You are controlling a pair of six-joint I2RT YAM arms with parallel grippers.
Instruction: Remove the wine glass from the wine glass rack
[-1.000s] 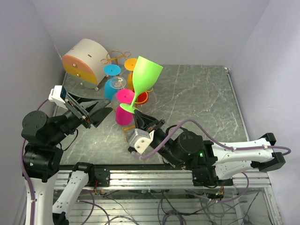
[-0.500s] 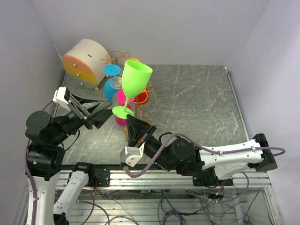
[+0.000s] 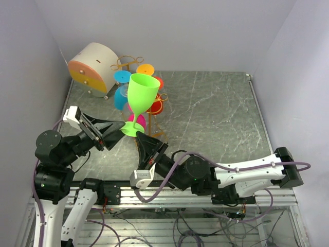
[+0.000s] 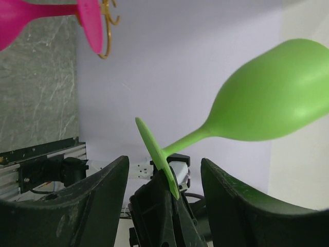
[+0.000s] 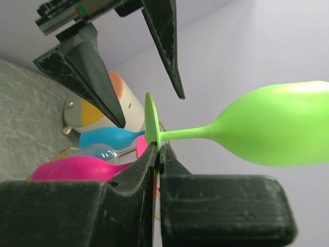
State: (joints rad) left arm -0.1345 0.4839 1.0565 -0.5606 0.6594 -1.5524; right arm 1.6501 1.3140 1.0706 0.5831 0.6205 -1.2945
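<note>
Green wine glass [image 3: 140,96] is off the wine glass rack [image 3: 127,62], upright in the air over the near-left counter [image 3: 216,113]. Right hand [image 3: 136,136] is closed, pinching the rim of the glass's foot from below. Left hand [image 3: 114,133] is spread wide, tips near the foot; contact unclear. Pink [image 3: 136,121], blue [image 3: 122,95] and orange [image 3: 155,106] glasses hang at the rack beside a drum-shaped box [image 3: 92,67].

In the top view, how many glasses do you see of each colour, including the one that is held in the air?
Green glass: 1
Pink glass: 1
Blue glass: 1
Orange glass: 1
Red glass: 1
Total: 5 in plain sight; the green one may hide more.
</note>
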